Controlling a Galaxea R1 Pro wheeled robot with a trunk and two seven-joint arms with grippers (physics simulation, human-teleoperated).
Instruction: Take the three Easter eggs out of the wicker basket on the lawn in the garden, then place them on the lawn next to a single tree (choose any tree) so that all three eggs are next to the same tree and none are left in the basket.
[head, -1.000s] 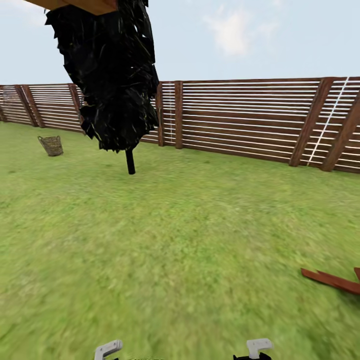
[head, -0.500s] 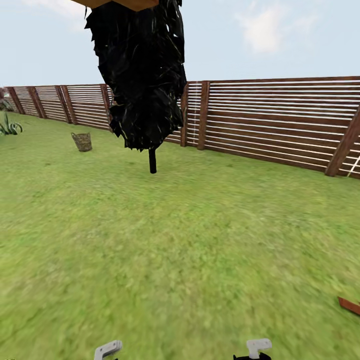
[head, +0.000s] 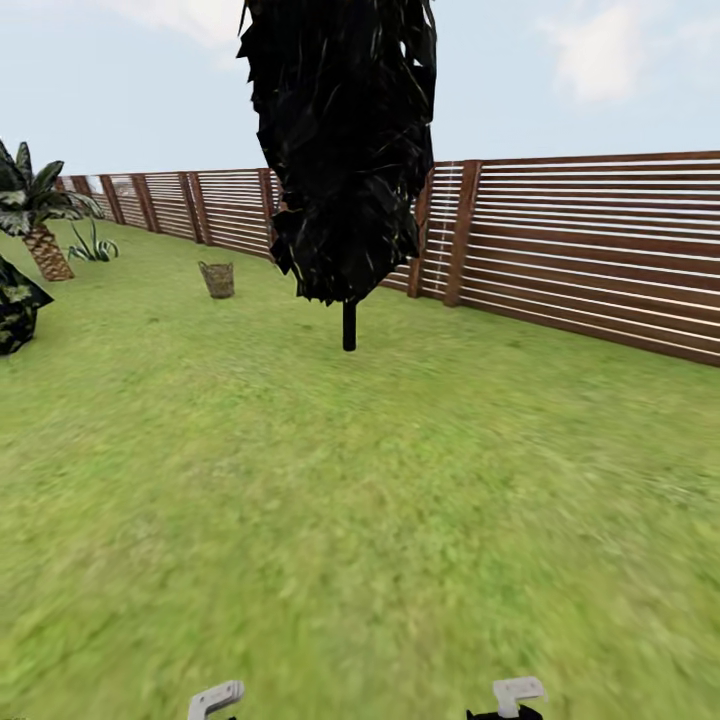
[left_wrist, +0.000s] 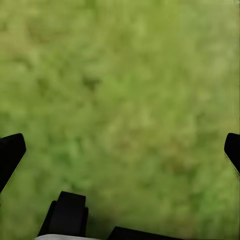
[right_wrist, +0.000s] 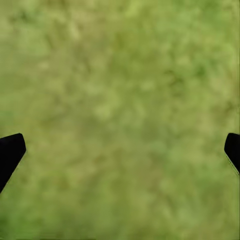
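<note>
No eggs showed at that moment; one wicker basket (head: 217, 279) stood far off on the lawn (head: 330, 520), short of the slatted fence (head: 600, 260) and well apart from me. Whether the eggs lay inside it I could not tell at that range. Beside the basket, toward the fence corner, rose an all-black tree (head: 345, 150) with a black trunk, which I judged could be a tree to choose. Beyond the basket on the other side stood a small palm (head: 40, 215), a spiky plant (head: 93, 243) and a dark bush (head: 14, 300).

My left gripper (left_wrist: 120, 150) hung over bare grass with its fingers spread wide and nothing between them. My right gripper (right_wrist: 120, 150) was the same: released, empty, pointing down at the turf.

The step in hand, as I judged it, was the drive to the basket. To do it well I would steer for the basket's open side, pass the black tree with room to spare so neither arm brushed its foliage, and stop with the rim within reach of one arm, head tilted down to see inside.

The ground looked flat and even, mottled green, with nothing lying between me and the basket. The fence closed the yard behind the basket, under a pale, lightly clouded sky
</note>
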